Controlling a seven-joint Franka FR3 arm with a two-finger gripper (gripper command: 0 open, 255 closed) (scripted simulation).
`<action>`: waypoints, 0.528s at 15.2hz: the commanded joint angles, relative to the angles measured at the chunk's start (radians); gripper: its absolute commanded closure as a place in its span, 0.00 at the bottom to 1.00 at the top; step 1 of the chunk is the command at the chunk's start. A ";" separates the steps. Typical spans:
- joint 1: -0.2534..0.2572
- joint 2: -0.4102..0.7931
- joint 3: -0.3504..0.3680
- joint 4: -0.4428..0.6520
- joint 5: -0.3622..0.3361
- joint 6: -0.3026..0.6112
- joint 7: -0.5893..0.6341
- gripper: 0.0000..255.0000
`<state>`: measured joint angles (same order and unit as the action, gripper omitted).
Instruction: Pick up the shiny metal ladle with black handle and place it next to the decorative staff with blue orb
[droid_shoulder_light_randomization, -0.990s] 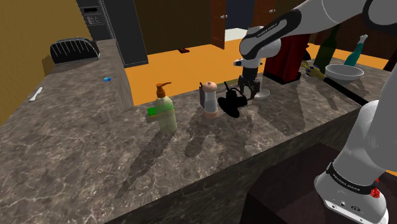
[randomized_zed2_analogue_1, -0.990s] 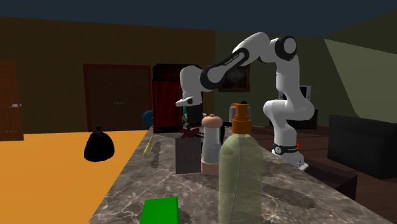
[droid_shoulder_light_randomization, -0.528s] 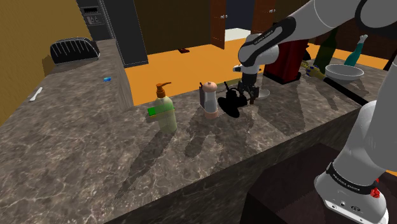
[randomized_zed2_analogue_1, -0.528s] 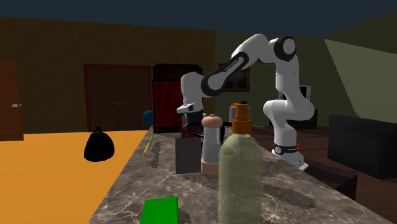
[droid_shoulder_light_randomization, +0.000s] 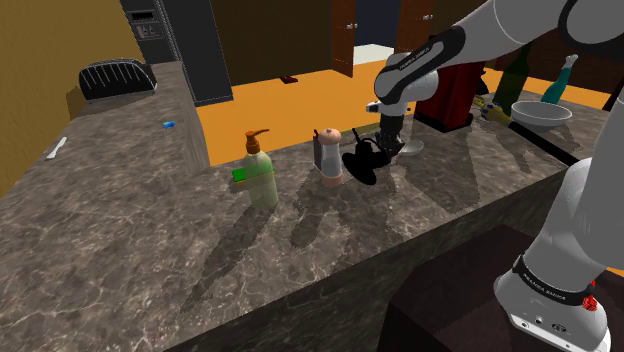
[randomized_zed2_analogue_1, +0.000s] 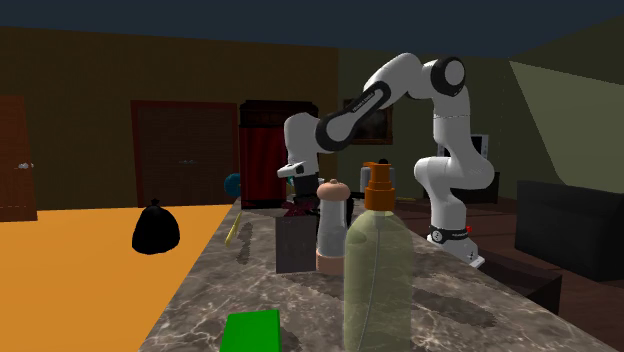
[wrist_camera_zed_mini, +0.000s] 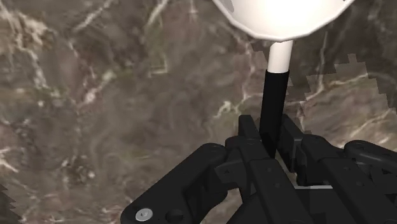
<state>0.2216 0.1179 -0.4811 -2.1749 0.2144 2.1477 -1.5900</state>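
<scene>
We judged the grasp made: the gripper's (wrist_camera_zed_mini: 271, 137) fingers (wrist_camera_zed_mini: 250, 132) clasped the ladle (wrist_camera_zed_mini: 280, 16) by its black handle, bowl on the counter (wrist_camera_zed_mini: 95, 95) just beyond their tips, so a straight lift was due next.

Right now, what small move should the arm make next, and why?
Probably a short lift straight up: the gripper looks shut on the black handle of the ladle, which lies on the counter, not yet raised.
</scene>
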 joint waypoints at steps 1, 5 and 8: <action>0.000 0.002 0.001 -0.002 0.000 -0.002 0.000 1.00; 0.000 0.004 0.001 -0.001 0.002 -0.001 -0.001 1.00; 0.001 -0.008 -0.001 0.002 -0.007 -0.013 0.005 1.00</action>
<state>0.2221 0.1138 -0.4816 -2.1739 0.2113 2.1407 -1.5875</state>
